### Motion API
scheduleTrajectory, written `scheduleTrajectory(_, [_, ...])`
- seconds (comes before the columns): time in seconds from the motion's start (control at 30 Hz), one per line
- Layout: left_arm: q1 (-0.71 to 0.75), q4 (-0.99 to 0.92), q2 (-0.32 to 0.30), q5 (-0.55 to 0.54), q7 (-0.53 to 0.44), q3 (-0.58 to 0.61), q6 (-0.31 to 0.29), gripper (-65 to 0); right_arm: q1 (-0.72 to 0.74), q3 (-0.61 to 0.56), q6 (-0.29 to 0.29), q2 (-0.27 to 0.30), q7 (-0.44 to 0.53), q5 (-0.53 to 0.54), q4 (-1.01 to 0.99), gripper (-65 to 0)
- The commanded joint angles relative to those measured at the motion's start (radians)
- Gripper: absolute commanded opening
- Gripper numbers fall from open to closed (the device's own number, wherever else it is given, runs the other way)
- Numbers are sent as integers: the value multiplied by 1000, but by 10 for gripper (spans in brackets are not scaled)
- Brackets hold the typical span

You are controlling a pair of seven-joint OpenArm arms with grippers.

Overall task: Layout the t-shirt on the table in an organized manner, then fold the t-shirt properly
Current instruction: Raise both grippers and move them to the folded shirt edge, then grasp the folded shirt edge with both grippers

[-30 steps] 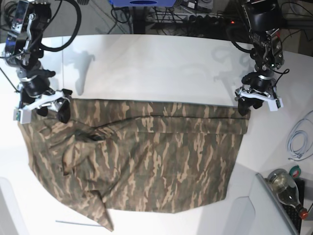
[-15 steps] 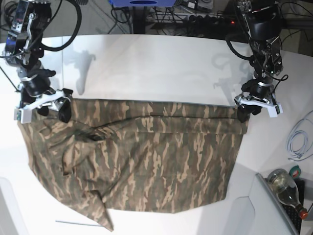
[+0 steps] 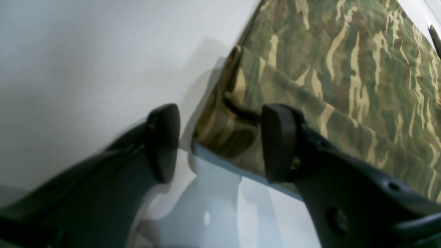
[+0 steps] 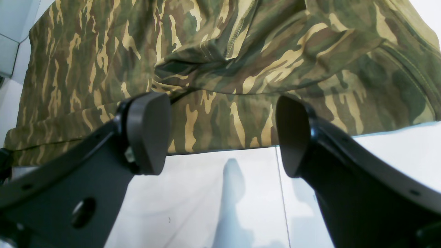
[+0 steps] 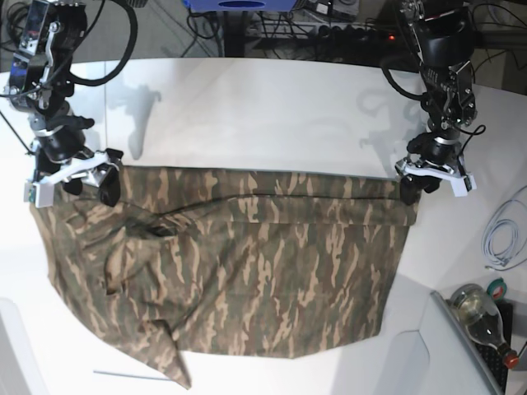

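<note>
Black fingers, left gripper (image 3: 220, 144): jaws apart, holding nothing; 1 pad (image 3: 164, 141) over bare table, the other pad (image 3: 279, 141) above the shirt's corner.
Black fingers, right gripper (image 4: 220, 132): jaws spread wide, empty, hanging over the shirt's top edge.
Gripper places: in the base view the left gripper (image 5: 433, 177) sits at the shirt's top right corner, the right gripper (image 5: 72, 177) at its top left corner.
T-shirt (image 5: 239, 263): camouflage cloth in green, brown and tan, lying on the table, top edge folded over into a straight band, left side rumpled with a bunched fold, 1 corner trailing down at the lower left.
Table (image 5: 263, 115): white, bare beyond the shirt.
Side items: white cable (image 5: 504, 234) and a bottle (image 5: 486, 317) at the right edge.
</note>
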Motion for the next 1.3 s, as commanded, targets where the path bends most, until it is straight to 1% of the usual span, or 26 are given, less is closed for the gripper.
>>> scheduleTrajectory(0.0, [3, -7, -1, 19, 69, 1, 14, -336, 6, 3, 9, 8, 24, 16, 15, -212])
scheduleTrajectory(0.13, [3, -7, 0, 19, 69, 1, 17, -538, 6, 3, 9, 8, 24, 16, 15, -212])
scheduleTrajectory(0.23, [3, -7, 0, 19, 69, 0, 17, -645, 6, 3, 9, 8, 24, 16, 15, -212])
scheduleTrajectory(0.53, [-10, -7, 0, 16, 70, 0, 17, -650, 4, 6, 5, 8, 24, 17, 15, -212])
scheduleTrajectory(0.57, [-10, -7, 0, 16, 70, 0, 17, -650, -2, 26, 3, 4, 24, 19, 15, -212])
scheduleTrajectory(0.6, [-10, -7, 0, 18, 70, 0, 17, -650, -12, 69, 2, -1, 24, 22, 15, -212])
scheduleTrajectory(0.67, [-8, -6, 0, 18, 70, 0, 17, -650, -12, 172, 2, -53, 24, 50, 17, -203])
scheduleTrajectory(0.7, [-8, -6, 0, 18, 70, 0, 17, -650, -12, 228, 2, -70, 20, 59, 15, -198])
scheduleTrajectory(0.77, [-7, -6, 0, 18, 70, 0, 17, -650, -2, 314, 2, -76, -42, 65, -3, -165])
scheduleTrajectory(0.83, [-7, -6, 0, 18, 70, 0, 17, -650, 54, 405, 2, -75, -132, 65, -91, -155])
scheduleTrajectory(0.9, [-7, -4, 2, 18, 70, 0, 17, -650, 121, 494, 9, -67, -187, 65, -207, -155])
scheduleTrajectory(0.97, [-7, -4, 2, 18, 70, 0, 17, -650, 185, 575, 16, -42, -223, 65, -328, -155])
scheduleTrajectory(1.1, [-7, 0, 2, 18, 72, 1, 17, -650, 262, 586, 108, 22, -227, 60, -514, -155])
scheduleTrajectory(1.27, [-7, -1, 2, 18, 72, 1, 17, -650, 356, 587, 114, 102, -226, 59, -724, -155])
